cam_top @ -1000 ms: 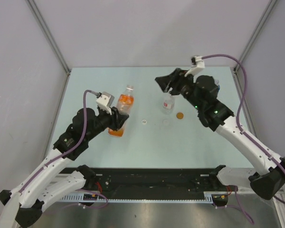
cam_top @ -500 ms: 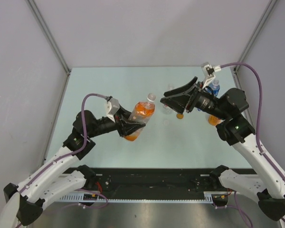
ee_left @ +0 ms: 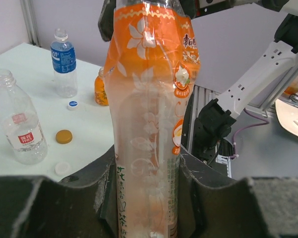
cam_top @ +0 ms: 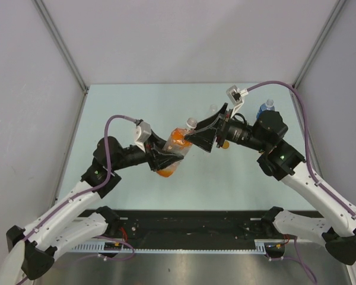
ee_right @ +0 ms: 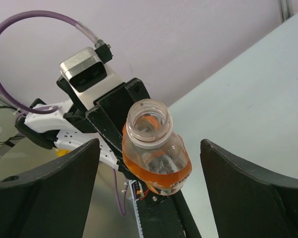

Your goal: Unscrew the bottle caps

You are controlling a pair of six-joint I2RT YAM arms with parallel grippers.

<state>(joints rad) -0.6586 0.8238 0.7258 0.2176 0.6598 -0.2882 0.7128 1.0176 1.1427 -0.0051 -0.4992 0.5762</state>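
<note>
Orange-drink bottle held between two arms, caps loose on the table.

From above, we see the left gripper [cam_top: 166,157] clamped on the tilted orange-drink bottle [cam_top: 177,142], and the right gripper [cam_top: 200,138] spread wide at its neck, holding nothing. At the left wrist, the bottle caps lie on the table [ee_left: 84,126]: an orange cap [ee_left: 64,136], a white cap [ee_left: 62,168] and a blue-topped cap [ee_left: 72,104]. The held bottle's orange label carries white flowers and Chinese print. At the right wrist, the bottle's clear mouth looks open between the fingers.
</note>
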